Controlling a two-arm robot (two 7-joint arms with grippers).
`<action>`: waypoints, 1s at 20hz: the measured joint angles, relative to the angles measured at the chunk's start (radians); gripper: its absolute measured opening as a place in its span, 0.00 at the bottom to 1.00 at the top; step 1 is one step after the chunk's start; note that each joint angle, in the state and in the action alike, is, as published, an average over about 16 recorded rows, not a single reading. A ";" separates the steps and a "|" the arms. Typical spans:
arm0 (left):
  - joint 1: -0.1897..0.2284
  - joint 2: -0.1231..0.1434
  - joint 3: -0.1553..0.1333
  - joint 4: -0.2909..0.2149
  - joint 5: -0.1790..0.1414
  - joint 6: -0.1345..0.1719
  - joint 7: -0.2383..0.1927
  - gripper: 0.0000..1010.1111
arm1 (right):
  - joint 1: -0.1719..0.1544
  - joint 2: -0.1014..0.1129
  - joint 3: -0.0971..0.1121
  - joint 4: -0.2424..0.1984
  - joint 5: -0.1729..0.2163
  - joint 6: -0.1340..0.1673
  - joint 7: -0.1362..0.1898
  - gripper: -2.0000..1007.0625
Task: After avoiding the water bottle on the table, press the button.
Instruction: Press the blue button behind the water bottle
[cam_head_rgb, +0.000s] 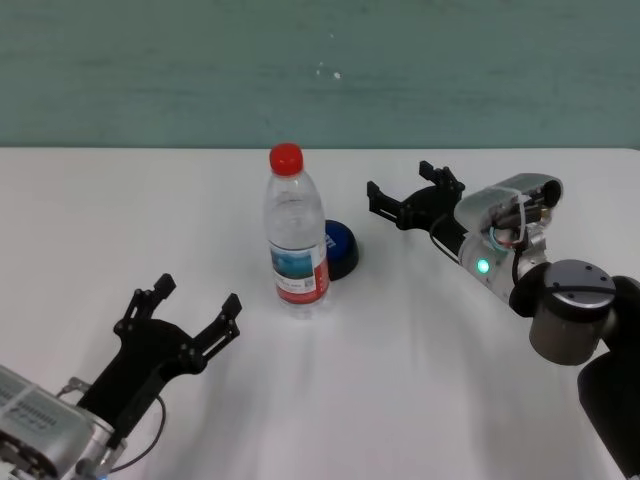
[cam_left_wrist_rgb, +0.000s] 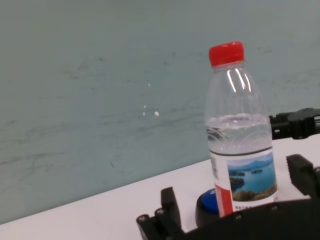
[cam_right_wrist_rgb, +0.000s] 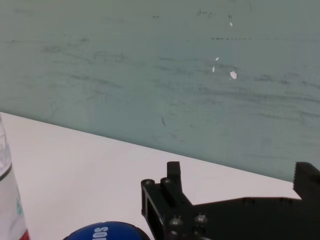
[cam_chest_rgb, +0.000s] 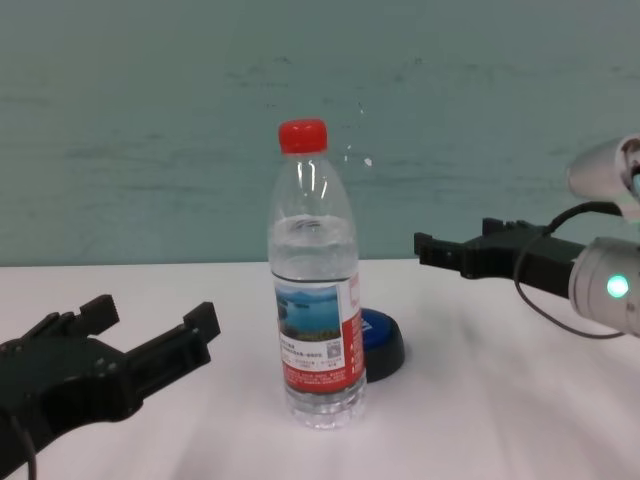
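Standing upright near the middle of the plain white desk (cam_head_rgb: 120, 220) in the head view, the tall clear plastic water bottle with red cap (cam_head_rgb: 297, 235) partly hides the low blue-topped, black-based round button (cam_head_rgb: 341, 249) just behind it to the right. The right claw (cam_head_rgb: 412, 192) hangs spread wide, near the button on its right; the left claw (cam_head_rgb: 185, 310) is held up at the near left, also wide apart.

The left wrist view shows the bottle (cam_left_wrist_rgb: 241, 135) before the button (cam_left_wrist_rgb: 209, 206).

The right wrist view catches the button's top (cam_right_wrist_rgb: 106, 231) beyond a black finger (cam_right_wrist_rgb: 165, 197).

The chest view shows the bottle (cam_chest_rgb: 314, 290) touching the desk, the button (cam_chest_rgb: 381, 343) just beside it.
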 joint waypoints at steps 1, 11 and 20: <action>0.000 0.000 0.000 0.000 0.000 0.000 0.000 1.00 | 0.004 0.000 -0.002 0.007 0.001 -0.001 0.002 1.00; 0.000 0.000 0.000 0.000 0.000 0.000 0.000 1.00 | 0.040 -0.004 -0.023 0.067 0.003 -0.009 0.020 1.00; 0.000 0.000 0.000 0.000 0.000 0.000 0.000 1.00 | 0.065 -0.010 -0.039 0.108 0.003 -0.018 0.033 1.00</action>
